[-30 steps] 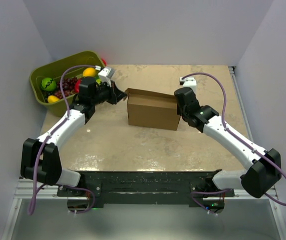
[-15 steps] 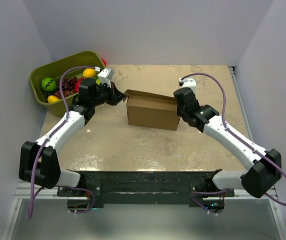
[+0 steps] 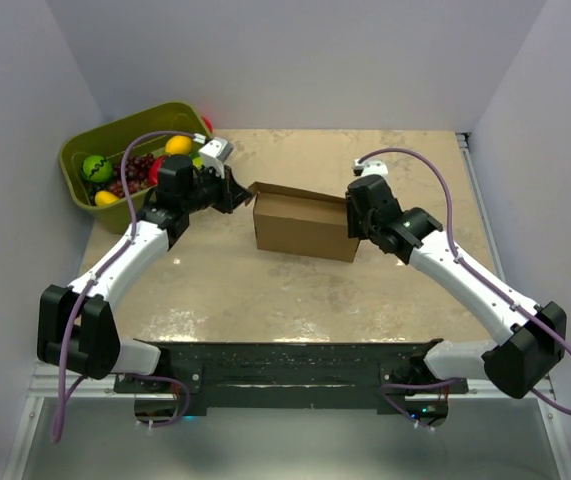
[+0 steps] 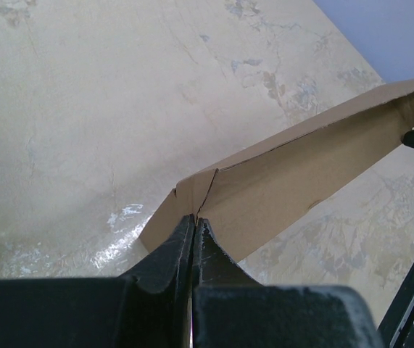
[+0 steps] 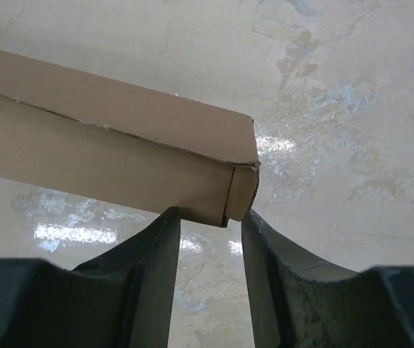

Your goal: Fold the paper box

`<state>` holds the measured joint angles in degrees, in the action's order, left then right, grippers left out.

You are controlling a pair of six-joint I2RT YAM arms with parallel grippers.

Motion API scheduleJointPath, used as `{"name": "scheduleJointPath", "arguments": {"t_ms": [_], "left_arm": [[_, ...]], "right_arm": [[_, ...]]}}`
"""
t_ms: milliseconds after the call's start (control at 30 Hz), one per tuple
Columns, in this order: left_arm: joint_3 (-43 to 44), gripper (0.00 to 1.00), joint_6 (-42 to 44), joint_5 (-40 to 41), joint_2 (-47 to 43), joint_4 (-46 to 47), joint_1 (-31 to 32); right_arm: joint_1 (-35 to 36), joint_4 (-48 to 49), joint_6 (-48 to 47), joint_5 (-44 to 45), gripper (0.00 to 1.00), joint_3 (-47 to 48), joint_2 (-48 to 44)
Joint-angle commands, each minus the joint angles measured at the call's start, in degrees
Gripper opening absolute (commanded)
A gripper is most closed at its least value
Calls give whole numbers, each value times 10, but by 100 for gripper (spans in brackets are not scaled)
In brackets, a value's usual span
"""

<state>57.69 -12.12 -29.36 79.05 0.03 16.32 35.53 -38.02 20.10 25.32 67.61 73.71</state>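
The paper box (image 3: 303, 226) is a brown cardboard mailer standing on its long edge mid-table, with a flap sticking out at its upper left corner. My left gripper (image 3: 236, 192) is shut on that corner; in the left wrist view the tips (image 4: 194, 220) pinch the cardboard (image 4: 301, 174) right at a crease. My right gripper (image 3: 356, 214) is at the box's right end. Seen from the right wrist, it (image 5: 210, 216) stands open, and the box's end corner (image 5: 239, 192) sits just beyond the gap, not clamped.
An olive-green bin (image 3: 73, 166) holding fruit and grapes sits at the table's far left corner, just behind my left arm. White walls close in on the left, back and right. The marbled tabletop (image 3: 265, 290) runs to the dark front rail.
My right gripper has gone from shut to open, letting go of the box's right end, and has shifted slightly toward the front. The left gripper keeps its pinch.
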Motion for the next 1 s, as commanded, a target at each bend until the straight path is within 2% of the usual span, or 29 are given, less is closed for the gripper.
{"name": "scheduleJointPath", "arguments": {"t_ms": [0,267,600,733,833,933,967], "left_arm": [[21,0,16,-21,-14,-30,9],[21,0,18,-17,-13,-33,9],[21,0,18,-17,-13,-32,9],[20,0,17,-18,-13,-31,9],[19,0,16,-22,-13,-28,9],[19,13,18,-19,-14,-31,9],[19,26,22,-18,-14,-33,9]], "right_arm": [[-13,-5,-2,-4,43,24,-13],[-34,12,-22,-6,43,38,-14],[-61,31,-26,-40,36,44,-12],[-62,34,-30,-39,26,40,-13],[-63,35,-30,-41,12,34,-11],[-63,34,-30,-41,2,32,-11],[-63,32,-31,-41,0,31,-11]]}}
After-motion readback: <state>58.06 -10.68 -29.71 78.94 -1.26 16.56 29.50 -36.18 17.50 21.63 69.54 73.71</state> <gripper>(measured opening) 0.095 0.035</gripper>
